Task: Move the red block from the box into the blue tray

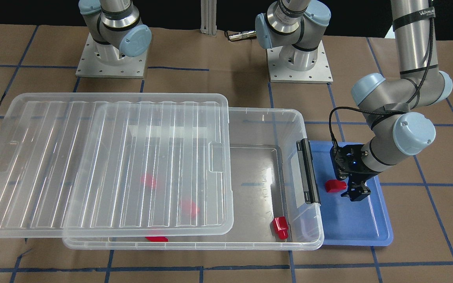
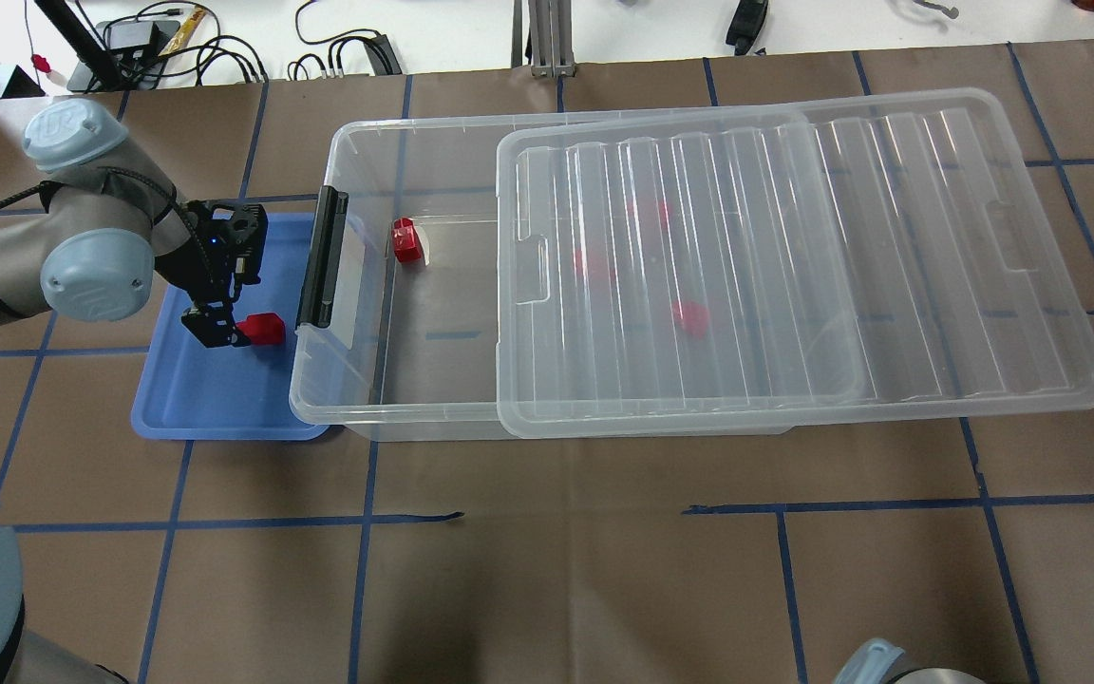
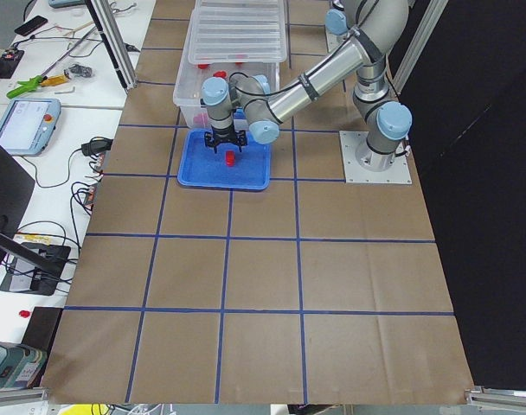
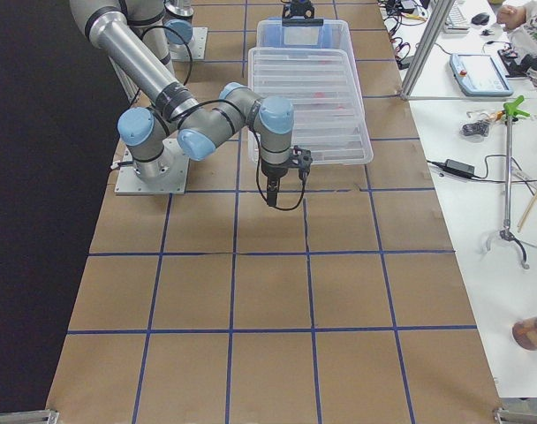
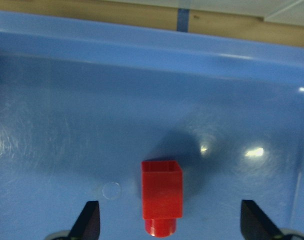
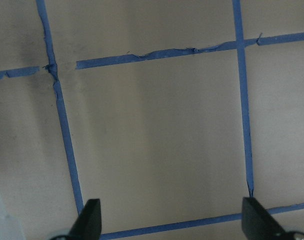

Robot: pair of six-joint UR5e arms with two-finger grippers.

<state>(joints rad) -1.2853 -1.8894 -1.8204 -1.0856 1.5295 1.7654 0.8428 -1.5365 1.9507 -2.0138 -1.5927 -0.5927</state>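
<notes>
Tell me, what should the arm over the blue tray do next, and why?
Probably lift the left gripper straight up, clear of the blue tray: its jaws stand wide open and the red block lies on the tray floor between them, touching neither, seemingly released.

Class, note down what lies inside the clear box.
One red block lies in plain sight at the open end of the box. Three more red shapes show blurred through the lid; their form is hidden.

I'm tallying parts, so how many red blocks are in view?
5. One red block lies in the blue tray, another block in the uncovered end of the box, and three blurred blocks show through the lid. More may be hidden.
</notes>
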